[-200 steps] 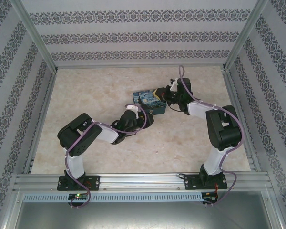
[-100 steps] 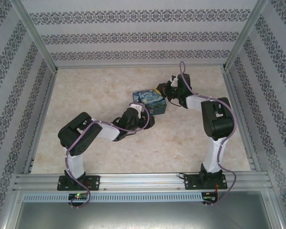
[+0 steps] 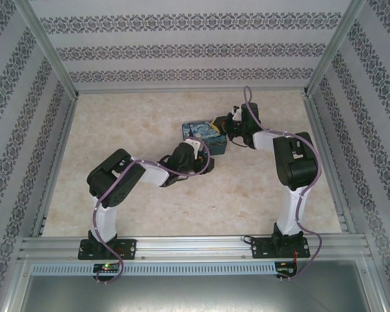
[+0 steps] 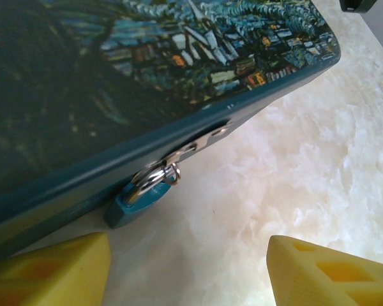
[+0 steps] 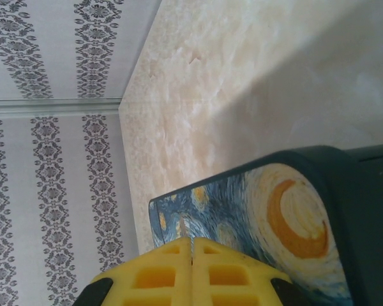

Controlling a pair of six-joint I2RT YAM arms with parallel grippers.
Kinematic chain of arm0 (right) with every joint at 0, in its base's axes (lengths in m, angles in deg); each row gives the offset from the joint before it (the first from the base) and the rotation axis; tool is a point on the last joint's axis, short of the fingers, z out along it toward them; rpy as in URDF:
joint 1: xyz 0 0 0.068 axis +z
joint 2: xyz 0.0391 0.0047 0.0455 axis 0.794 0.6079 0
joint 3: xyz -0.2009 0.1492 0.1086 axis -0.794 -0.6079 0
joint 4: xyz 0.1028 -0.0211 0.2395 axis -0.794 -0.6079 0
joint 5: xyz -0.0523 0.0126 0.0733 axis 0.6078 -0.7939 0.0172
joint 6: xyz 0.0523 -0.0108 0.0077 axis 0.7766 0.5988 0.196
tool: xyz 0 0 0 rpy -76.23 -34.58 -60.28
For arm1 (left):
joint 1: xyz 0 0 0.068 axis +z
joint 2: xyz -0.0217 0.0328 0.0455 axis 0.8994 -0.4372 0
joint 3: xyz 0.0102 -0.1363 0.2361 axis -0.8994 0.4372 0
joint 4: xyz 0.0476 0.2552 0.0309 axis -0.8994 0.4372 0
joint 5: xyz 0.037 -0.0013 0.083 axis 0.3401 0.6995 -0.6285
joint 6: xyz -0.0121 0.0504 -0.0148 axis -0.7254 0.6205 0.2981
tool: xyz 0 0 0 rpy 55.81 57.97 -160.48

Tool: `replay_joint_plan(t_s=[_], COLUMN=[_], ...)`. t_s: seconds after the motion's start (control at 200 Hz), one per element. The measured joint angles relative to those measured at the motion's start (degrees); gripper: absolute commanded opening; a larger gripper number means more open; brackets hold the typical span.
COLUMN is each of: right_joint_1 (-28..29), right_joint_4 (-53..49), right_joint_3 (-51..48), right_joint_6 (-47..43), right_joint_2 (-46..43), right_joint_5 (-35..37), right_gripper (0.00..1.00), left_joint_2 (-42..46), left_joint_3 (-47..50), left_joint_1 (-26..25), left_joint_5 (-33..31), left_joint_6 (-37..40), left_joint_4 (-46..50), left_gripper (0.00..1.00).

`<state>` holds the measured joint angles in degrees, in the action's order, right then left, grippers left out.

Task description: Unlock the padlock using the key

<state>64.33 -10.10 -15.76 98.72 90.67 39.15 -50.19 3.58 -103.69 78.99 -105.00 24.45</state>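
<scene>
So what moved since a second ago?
The left claw, open, slid closer to the painted tin and its padlock. The right claw, shut, came down at the tin's corner. Nothing was grabbed; the tin stayed put.

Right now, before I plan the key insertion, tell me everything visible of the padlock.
The padlock is tiny, with a teal-blue body and a silvery shackle that looks shut, looped through the painted tin's metal hasp. It hangs tilted against the tin's side wall, body down near the marbled table. The left end effector stands open before it, not touching.
</scene>
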Motion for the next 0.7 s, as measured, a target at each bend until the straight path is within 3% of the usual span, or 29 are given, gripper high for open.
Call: replay_joint_plan(t_s=[0.235, 0.7], right_joint_1=[0.0, 0.02], right_joint_4=[0.07, 0.09], right_joint_3=[-0.22, -0.26], right_joint_6=[-0.02, -0.02], right_joint_2=[0.02, 0.02], right_joint_5=[0.02, 0.0], right_gripper=[0.0, 0.0], left_joint_2=[-1.25, -1.99], left_joint_3=[-1.36, -1.33], left_joint_1=[-0.02, -0.07], left_joint_5=[-0.96, -8.92], left_joint_6=[2.36, 6.73], left_joint_4=[0.13, -0.04], left_gripper=[0.65, 0.65])
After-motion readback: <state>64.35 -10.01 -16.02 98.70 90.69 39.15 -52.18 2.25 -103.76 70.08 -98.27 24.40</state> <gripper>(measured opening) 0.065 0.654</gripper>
